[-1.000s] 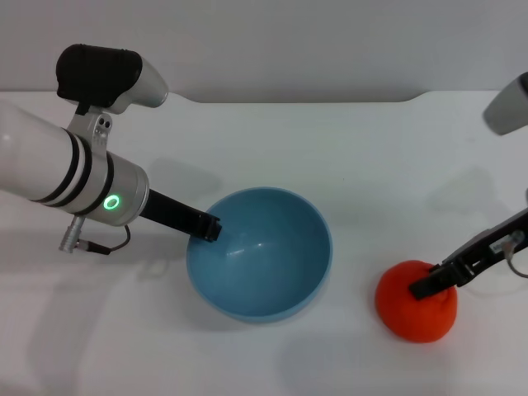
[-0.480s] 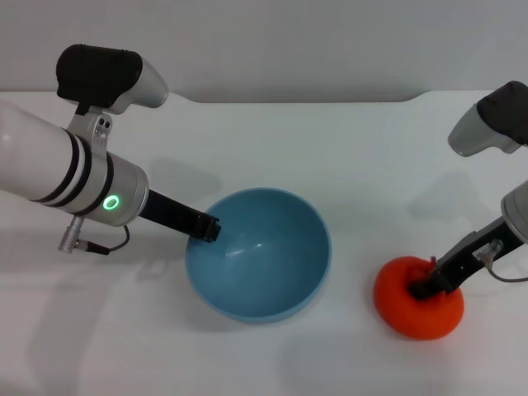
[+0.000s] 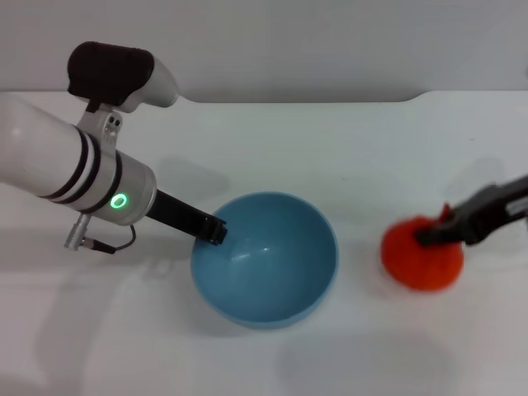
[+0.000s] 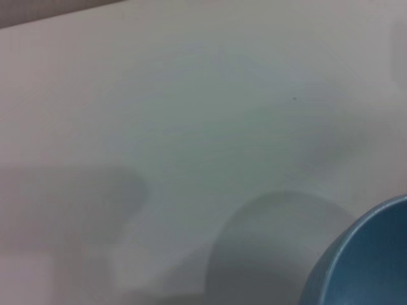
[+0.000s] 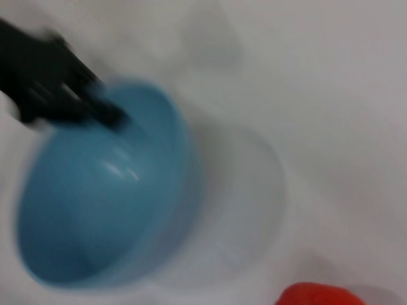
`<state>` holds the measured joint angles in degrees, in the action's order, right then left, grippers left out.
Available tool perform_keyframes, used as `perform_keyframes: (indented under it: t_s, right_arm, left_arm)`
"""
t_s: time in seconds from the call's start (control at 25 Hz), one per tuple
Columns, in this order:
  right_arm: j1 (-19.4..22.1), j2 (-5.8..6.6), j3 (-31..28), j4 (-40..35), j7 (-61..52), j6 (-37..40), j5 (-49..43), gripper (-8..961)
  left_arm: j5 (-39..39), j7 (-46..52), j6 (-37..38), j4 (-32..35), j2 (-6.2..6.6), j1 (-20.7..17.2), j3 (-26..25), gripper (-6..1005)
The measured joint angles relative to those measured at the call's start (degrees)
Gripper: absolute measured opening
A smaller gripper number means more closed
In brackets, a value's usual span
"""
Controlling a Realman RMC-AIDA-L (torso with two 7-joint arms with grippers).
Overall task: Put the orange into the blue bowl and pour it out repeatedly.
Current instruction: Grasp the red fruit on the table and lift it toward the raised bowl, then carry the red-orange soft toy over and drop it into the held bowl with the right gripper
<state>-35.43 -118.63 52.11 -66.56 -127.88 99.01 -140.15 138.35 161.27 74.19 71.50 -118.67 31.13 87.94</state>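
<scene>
The blue bowl (image 3: 272, 272) stands empty near the middle of the white table, and it also shows in the right wrist view (image 5: 95, 197). My left gripper (image 3: 213, 230) is shut on its left rim, one dark finger reaching over the edge; the right wrist view shows that gripper (image 5: 108, 114) too. A bit of the bowl's rim (image 4: 365, 260) fills a corner of the left wrist view. To the right of the bowl, my right gripper (image 3: 431, 236) is shut on the top of the red-orange orange (image 3: 417, 266). A slice of the orange (image 5: 318, 296) shows in the right wrist view.
The white table (image 3: 330, 148) runs to a grey wall at the back, with a notch-like step in its far edge. Nothing else lies on the table around the bowl and the orange.
The right gripper closed over the orange's top and carried it up and away from the front edge. The right arm lifted and moved back toward the far edge. Left arm and bowl shifted slightly.
</scene>
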Motion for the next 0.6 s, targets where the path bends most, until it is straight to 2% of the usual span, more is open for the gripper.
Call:
perform_keyframes:
  t_s: [0.24, 0.44, 0.6]
  right_arm:
    - [1.37, -0.43, 0.86, -11.76, 0.69, 4.55, 11.22, 122]
    - [0.66, -0.32, 1.84, -14.11, 0.85, 6.28, 21.19, 124]
    - [0.16, -0.38, 6.45, -14.07, 0.94, 5.86, 21.89, 126]
  left_arm:
    - [-0.1, 0.36, 0.0, -0.26, -0.11, 1.16, 2.8, -2]
    - [-0.4, 0.7, -0.95, -0.36, -0.28, 1.68, 5.27, -2]
    - [-1.08, 0.83, -1.28, -0.06, -0.31, 1.94, 5.84, -1]
